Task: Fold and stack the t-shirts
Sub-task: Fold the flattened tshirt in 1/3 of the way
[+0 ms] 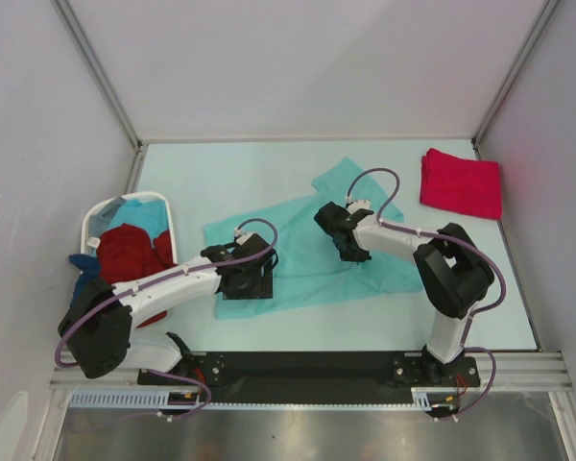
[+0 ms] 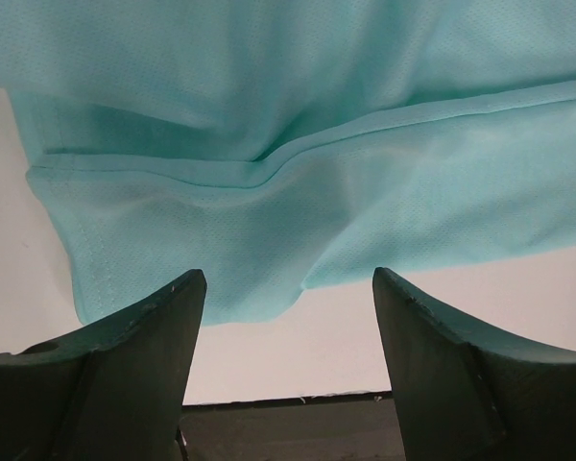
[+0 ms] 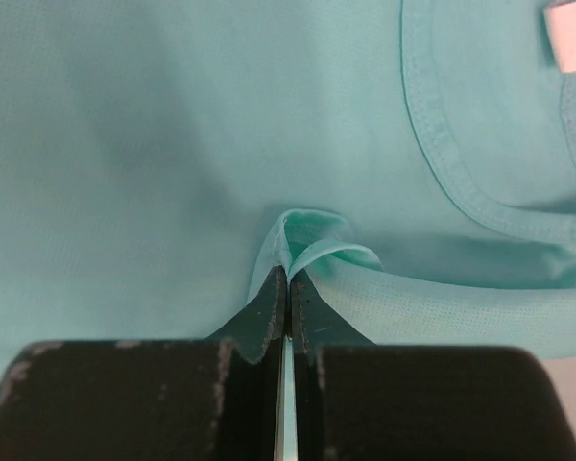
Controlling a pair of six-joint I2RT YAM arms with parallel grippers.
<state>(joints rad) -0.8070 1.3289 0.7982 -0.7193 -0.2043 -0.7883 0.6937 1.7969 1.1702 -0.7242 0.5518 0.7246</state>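
Closest to the lens, the left gripper [image 2: 288, 283] has its jaws wide apart and nothing between them. Its fingertips sit at the double-stitched hem [image 2: 269, 178] of the light teal t-shirt [image 1: 302, 252], at that shirt's near-left corner, and contact with the cloth cannot be told. A strip of bare table [image 1: 230, 173] runs between this hem and the table's near edge, with wider open surface beyond the shirt's far side. The right gripper [image 3: 288, 274] is fully closed, pinching a small raised fold of the teal shirt just beside its neckband [image 3: 442, 173]. A pale tag [image 3: 568, 34] inside the neckband shows no readable writing. To the far right of the teal shirt, well apart, lies a folded pinkish-red t-shirt [image 1: 461, 182]. To its left, a white laundry basket [image 1: 91, 226] holds a dark red t-shirt [image 1: 130, 252].
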